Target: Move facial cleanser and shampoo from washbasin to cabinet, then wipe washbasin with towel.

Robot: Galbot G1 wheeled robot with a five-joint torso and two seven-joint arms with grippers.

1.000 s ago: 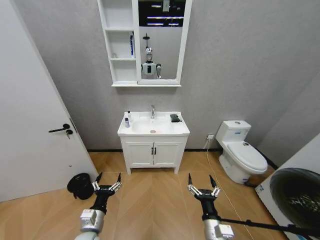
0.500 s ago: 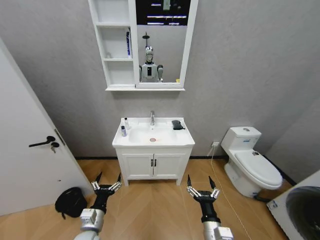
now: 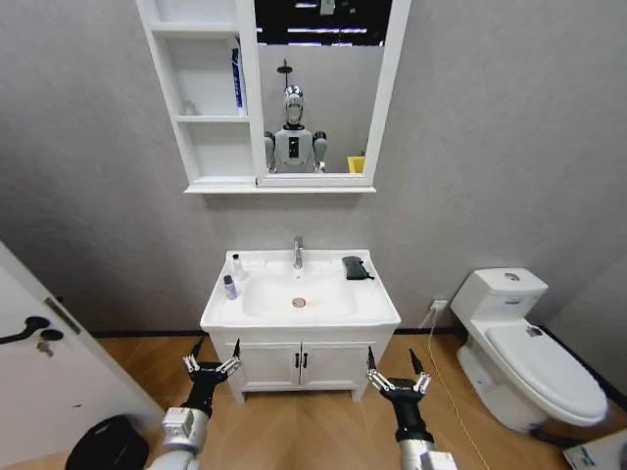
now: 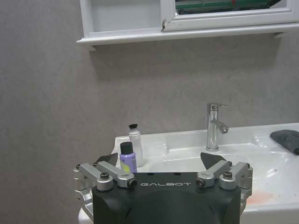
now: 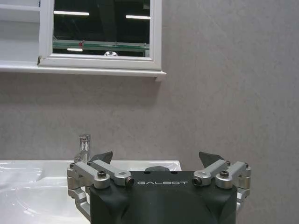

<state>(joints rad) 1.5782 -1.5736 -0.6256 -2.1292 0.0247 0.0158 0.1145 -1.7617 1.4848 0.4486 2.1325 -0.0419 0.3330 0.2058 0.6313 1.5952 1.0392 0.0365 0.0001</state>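
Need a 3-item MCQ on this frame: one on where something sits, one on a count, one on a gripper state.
1. Where does the dark towel lie?
A. on the basin top, right of the tap
B. on a cabinet shelf
C. on the floor

2. How many bottles stand on the basin's left rim?
A. none
B. two
C. four

3. How are the two grippers?
A. both open, holding nothing
B. left shut on a bottle
C. right shut on the towel

Key: 1 A, the towel lies on the washbasin right of the tap. 2 B, a white bottle and a purple bottle stand there. 3 A, left gripper and right gripper are spread before the vanity.
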